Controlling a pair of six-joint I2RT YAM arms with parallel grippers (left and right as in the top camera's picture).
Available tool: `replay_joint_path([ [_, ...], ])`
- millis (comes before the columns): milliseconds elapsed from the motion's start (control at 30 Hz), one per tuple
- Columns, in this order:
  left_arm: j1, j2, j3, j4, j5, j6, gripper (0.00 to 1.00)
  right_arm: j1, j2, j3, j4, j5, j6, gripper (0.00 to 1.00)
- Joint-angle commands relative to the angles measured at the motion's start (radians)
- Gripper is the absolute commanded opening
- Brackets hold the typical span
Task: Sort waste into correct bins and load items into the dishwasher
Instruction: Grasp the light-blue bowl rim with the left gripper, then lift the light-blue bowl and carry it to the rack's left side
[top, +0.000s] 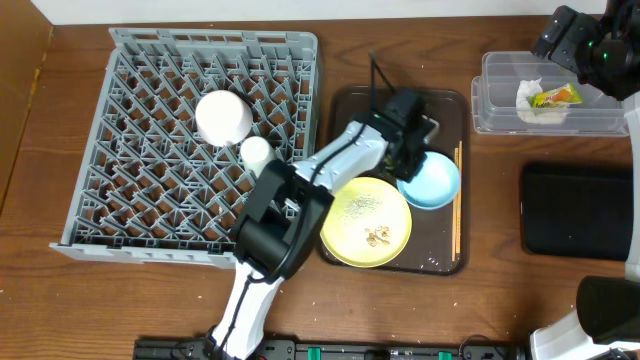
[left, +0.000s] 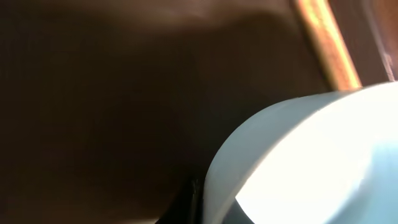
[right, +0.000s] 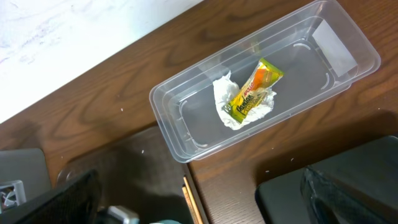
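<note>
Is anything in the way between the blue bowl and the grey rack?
Nothing visible blocks it. The blue bowl only has to clear the brown tray's rim. A white bowl and white cup sit in the grey rack.

Two bowls (top: 222, 117) (top: 440, 185), one plate (top: 350, 240), one cup (top: 256, 150), one rack (top: 150, 190), one tub (top: 500, 120), one wrapper (top: 556, 97)
</note>
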Motion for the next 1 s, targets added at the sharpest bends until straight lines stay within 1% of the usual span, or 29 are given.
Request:
replay_joint_path([
  [0, 0.076, -0.111, 0.025, 0.019, -0.014, -0.037, 0.08, -0.003, -0.001, 0.006, -0.002, 0.003, 0.0, 0.99],
  [133, 0.19, -0.19, 0.025, 0.043, -0.01, -0.114, 0.07, -0.003, -0.001, 0.006, -0.002, 0.003, 0.0, 0.99],
  [200, 0.257, -0.23, 0.025, 0.056, 0.023, -0.137, 0.07, -0.003, -0.001, 0.006, -0.002, 0.003, 0.0, 0.99],
  [333, 0.407, -0.318, 0.025, 0.072, 0.138, -0.139, 0.08, -0.003, -0.001, 0.006, -0.002, 0.003, 0.0, 0.99],
  [433, 0.52, -0.386, 0.025, 0.052, 0.121, -0.138, 0.07, -0.003, -0.001, 0.006, -0.002, 0.003, 0.0, 0.99],
  [500, 0.591, -0.423, 0.025, 0.022, 0.042, -0.138, 0.07, -0.003, -0.001, 0.006, -0.002, 0.003, 0.0, 0.99],
  [633, 0.731, -0.47, 0.025, -0.078, -0.228, -0.139, 0.07, -0.003, -0.001, 0.006, -0.002, 0.003, 0.0, 0.99],
  [767, 0.84, -0.465, 0.022, -0.198, -0.437, -0.138, 0.08, -0.003, -0.001, 0.006, -0.002, 0.003, 0.0, 0.99],
  [867, 0.894, -0.453, 0.014, -0.267, -0.551, -0.133, 0.07, -0.003, -0.001, 0.006, -0.002, 0.003, 0.0, 0.99],
  [967, 0.928, -0.44, 0.008, -0.323, -0.643, -0.095, 0.07, -0.003, -0.001, 0.006, -0.002, 0.003, 0.0, 0.99],
])
